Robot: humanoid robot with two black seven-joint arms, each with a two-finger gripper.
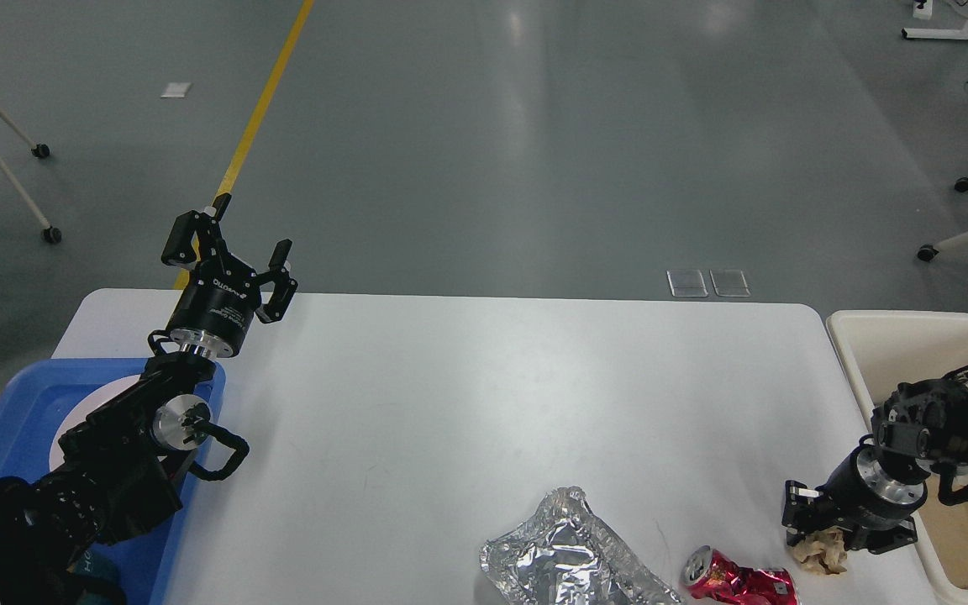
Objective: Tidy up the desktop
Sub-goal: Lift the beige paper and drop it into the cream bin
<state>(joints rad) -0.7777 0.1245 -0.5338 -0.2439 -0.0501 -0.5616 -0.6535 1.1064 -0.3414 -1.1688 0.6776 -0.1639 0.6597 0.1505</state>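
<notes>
Bench: the white bench (484,395) is standing in front of the robot, its long axis running left to right across the view, with a blue tray (22,437) at its left end and a cream bin (879,336) at its right end.
Right pincer: the right pincer (820,538) is reaching down at the near right corner and is closing around a crumpled brown paper ball (820,555), which is resting on the bench just beside the bin.
Left pincer: the left pincer (228,252) is hanging above the far left corner, fingers spread apart, holding nothing.
Progress: most of the bench is looking bare, so I am judging the tidying well advanced.
Left to do: the paper ball, a crushed red can (736,580) and a crumpled foil sheet (568,555) are lying along the near edge.
</notes>
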